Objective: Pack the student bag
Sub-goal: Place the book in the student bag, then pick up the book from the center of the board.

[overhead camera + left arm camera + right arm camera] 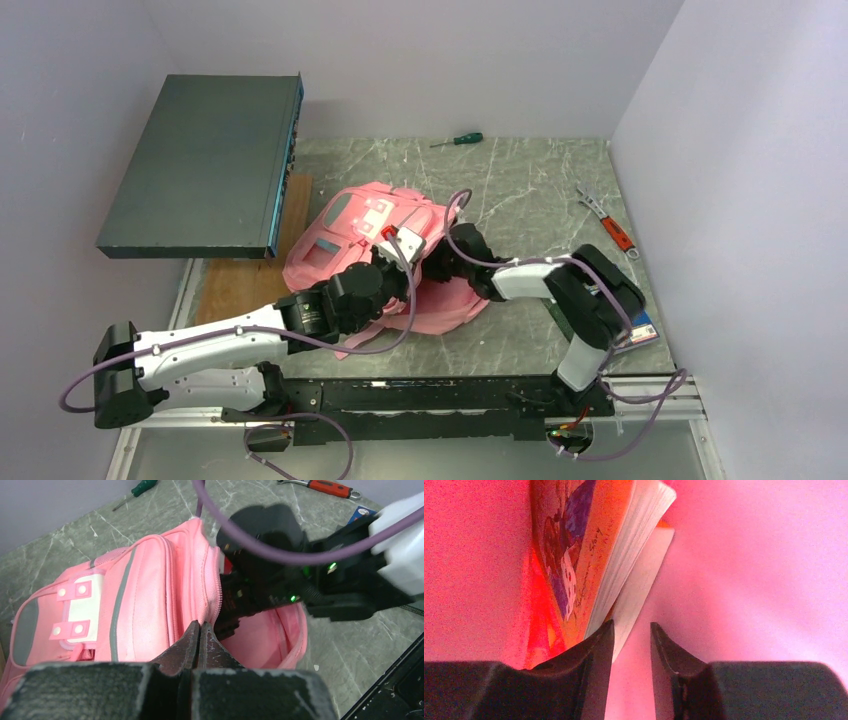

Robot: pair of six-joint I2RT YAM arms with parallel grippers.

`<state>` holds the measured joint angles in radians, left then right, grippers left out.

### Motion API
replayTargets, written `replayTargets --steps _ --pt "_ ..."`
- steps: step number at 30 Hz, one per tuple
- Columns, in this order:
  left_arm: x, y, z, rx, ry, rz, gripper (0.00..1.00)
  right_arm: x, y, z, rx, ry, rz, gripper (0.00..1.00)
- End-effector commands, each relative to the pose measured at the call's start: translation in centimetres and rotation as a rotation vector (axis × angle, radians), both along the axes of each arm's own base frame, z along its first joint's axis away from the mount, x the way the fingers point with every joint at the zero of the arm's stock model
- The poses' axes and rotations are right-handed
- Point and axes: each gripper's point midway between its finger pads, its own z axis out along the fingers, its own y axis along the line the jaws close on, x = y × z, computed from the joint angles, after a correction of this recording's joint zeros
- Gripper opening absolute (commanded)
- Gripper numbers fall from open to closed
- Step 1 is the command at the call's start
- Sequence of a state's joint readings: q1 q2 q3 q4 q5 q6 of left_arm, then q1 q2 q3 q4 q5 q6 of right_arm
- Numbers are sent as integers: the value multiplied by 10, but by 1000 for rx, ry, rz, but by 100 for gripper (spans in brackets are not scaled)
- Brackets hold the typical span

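The student bag [350, 225] lies on the marble table, pink, with grey trim and a white label patch [82, 607]. Its main opening [270, 640] gapes toward the arms. My left gripper [201, 625] is shut, its tips pinching the zipper rim, which stands upright. My right arm [520, 275] reaches into the opening, so its gripper is hidden in the top view. Inside, against the pink lining, my right gripper [632, 624] is open. A book [594, 555] with an orange cover and white pages leans just ahead, its corner beside the left finger, not between the jaws.
A dark grey flat case [200, 170] stands raised at the back left above a wooden board [250, 285]. A green-handled screwdriver [458, 140] lies at the back. A red-handled tool [610, 225] lies at the right. A blue item [642, 331] sits by the right arm's base.
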<state>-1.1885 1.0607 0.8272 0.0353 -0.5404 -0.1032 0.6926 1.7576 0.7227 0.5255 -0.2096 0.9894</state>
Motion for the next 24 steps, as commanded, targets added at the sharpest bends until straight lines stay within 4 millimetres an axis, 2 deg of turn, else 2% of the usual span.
replayTargets --steps 1,4,5,6,9,11,16,17,19,20,21,22,24 --pt "3 6 29 -131 -48 56 0 -15 -45 12 -173 28 3 37" --pt "7 4 22 -106 -48 73 0 -49 -82 11 -302 57 23 45" --pt "8 3 21 -102 -46 76 0 -57 -93 17 -326 44 18 49" --pt "9 2 19 -96 -44 79 0 -64 -102 31 -323 5 16 53" --pt "8 -1 12 -81 -31 70 0 -74 -128 55 -370 -49 -17 65" --pt "6 -4 7 -64 -17 53 0 -72 -153 63 -426 -48 -87 70" --pt "2 -11 -10 -1 39 21 0 -58 -236 63 -535 34 -357 76" --pt "1 -13 -12 7 49 10 0 -57 -255 61 -555 66 -437 79" --pt "-3 -19 -13 11 66 -21 0 -58 -298 57 -600 141 -636 94" --pt "-5 -22 -15 18 80 -38 0 -58 -318 56 -612 166 -727 98" --pt "-9 -26 -16 19 93 -62 0 -57 -337 55 -611 187 -812 99" --pt "-12 -30 -17 20 107 -85 0 -58 -365 53 -602 222 -929 99" --pt "-20 -42 -24 33 153 -145 0 -60 -400 49 -546 271 -1068 99"
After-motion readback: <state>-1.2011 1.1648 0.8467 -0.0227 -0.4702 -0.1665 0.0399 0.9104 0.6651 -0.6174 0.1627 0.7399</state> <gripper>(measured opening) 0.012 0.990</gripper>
